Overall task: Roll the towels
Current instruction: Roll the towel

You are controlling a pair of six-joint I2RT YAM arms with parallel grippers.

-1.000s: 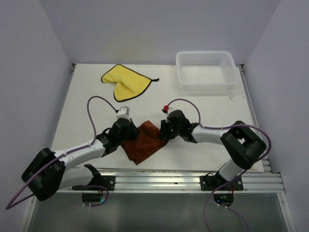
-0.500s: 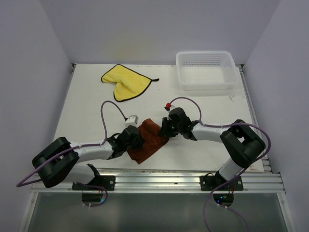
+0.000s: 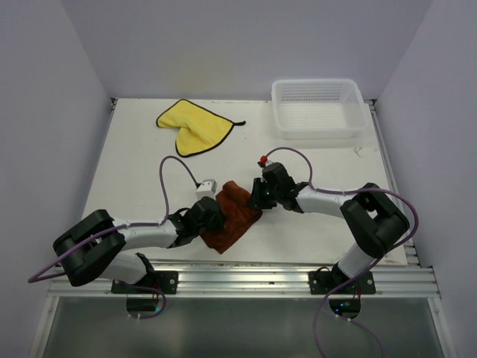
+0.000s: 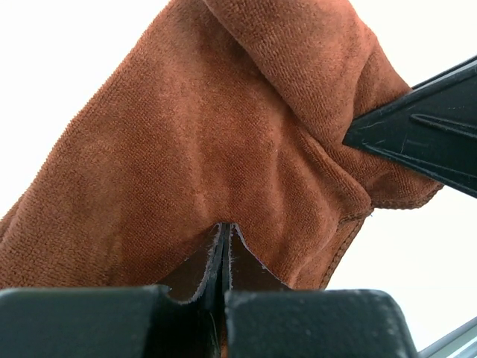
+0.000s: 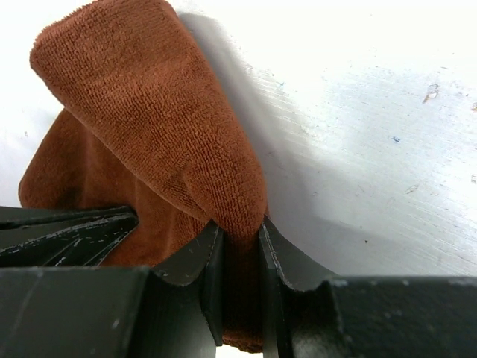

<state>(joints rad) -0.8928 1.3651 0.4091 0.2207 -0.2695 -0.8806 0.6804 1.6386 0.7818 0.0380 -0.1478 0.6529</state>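
Fig. | brown towel lies bunched between both claws | left claw resting shut and empty on top of it | right claw pinching its right fold | I judge both equally near.

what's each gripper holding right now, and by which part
Only the right gripper holds the rust-brown cloth towel: left gripper rests shut and empty on top of it, right gripper clamps the folded-over right end.

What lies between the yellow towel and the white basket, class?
Nothing: the top view shows only bare table between the yellow towel and the basket.
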